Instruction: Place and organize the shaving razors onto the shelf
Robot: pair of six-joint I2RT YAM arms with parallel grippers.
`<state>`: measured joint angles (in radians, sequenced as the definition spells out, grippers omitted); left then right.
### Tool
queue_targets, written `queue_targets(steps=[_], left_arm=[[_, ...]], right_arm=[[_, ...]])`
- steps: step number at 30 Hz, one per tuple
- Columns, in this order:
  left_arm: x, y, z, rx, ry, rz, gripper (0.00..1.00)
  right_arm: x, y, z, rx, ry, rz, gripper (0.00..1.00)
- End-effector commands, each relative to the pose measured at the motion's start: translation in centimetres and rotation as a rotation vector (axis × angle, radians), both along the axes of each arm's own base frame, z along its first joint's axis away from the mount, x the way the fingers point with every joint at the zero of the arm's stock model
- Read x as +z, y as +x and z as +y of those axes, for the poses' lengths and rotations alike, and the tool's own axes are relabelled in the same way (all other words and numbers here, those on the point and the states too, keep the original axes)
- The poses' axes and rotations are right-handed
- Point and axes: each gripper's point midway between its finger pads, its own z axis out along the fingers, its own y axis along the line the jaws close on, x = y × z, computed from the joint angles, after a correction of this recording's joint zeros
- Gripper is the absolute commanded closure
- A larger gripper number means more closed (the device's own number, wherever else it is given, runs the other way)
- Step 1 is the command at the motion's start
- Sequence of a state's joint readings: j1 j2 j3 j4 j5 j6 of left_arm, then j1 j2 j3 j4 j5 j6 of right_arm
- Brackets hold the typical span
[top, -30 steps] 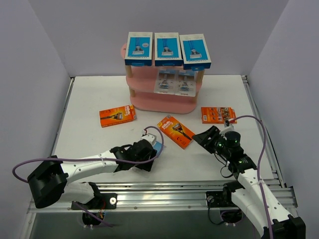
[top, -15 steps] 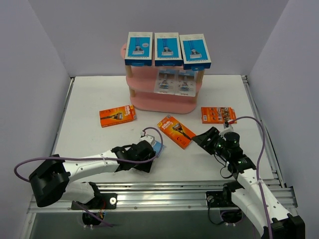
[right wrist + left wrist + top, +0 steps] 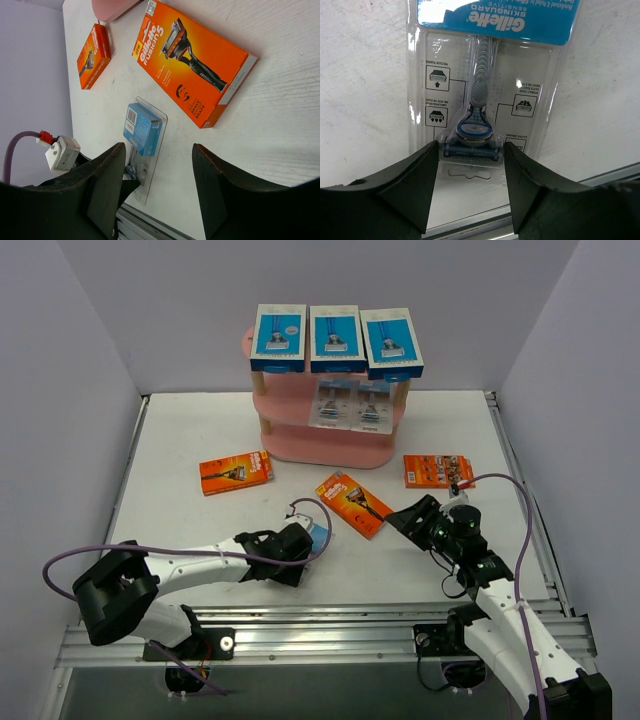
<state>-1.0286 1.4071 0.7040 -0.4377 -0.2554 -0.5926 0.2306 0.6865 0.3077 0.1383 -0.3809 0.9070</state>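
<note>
The pink shelf [image 3: 300,445] stands at the back with three blue-and-white boxes [image 3: 335,337] on its top board and two clear blister packs [image 3: 352,403] on the middle board. A third blister pack [image 3: 485,75] lies flat on the table by my left gripper [image 3: 298,545]. That gripper [image 3: 471,165] is open, with its fingers low over the pack's near end and the razor head between them. Three orange cards lie on the table [image 3: 236,472] [image 3: 352,504] [image 3: 438,470]. My right gripper [image 3: 408,515] is open and empty, just right of the middle orange card [image 3: 192,65].
In the right wrist view, the blister pack [image 3: 145,132] lies left of centre near the table's metal front rail [image 3: 330,625]. The left orange card [image 3: 92,56] and the shelf's bottom edge [image 3: 112,6] show at the top. Grey walls close in the table on three sides.
My left arm has shifted a little to the right and lower at the blister pack. My right gripper has not moved and stays open.
</note>
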Motion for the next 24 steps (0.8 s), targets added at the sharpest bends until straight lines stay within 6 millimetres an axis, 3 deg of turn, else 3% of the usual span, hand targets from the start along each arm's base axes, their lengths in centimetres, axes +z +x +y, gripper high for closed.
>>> queue_targets(steps=[1,6,12,16,22,24], left_arm=[[0.0,-0.1,-0.8,0.004,-0.011,0.023,0.39],[-0.2,-0.1,-0.8,0.018,0.004,0.033,0.59],[0.5,0.1,-1.0,0.113,-0.018,0.055,0.73],[1.0,0.5,-1.4,0.200,-0.053,0.081,0.89],[1.1,1.8,-1.6,0.308,-0.098,0.104,0.89],[1.0,2.2,-1.5,0.339,-0.113,0.116,0.84]], right_arm=[[0.3,0.4,-0.1,0.000,-0.017,-0.034,0.49],[0.3,0.4,-0.1,0.000,-0.019,-0.033,0.49],[0.4,0.4,-0.1,-0.001,-0.013,-0.035,0.49],[0.6,0.3,-0.1,0.002,-0.011,-0.041,0.49],[0.6,0.2,-0.1,0.002,-0.014,-0.042,0.49],[0.7,0.1,-0.2,0.002,-0.015,-0.045,0.49]])
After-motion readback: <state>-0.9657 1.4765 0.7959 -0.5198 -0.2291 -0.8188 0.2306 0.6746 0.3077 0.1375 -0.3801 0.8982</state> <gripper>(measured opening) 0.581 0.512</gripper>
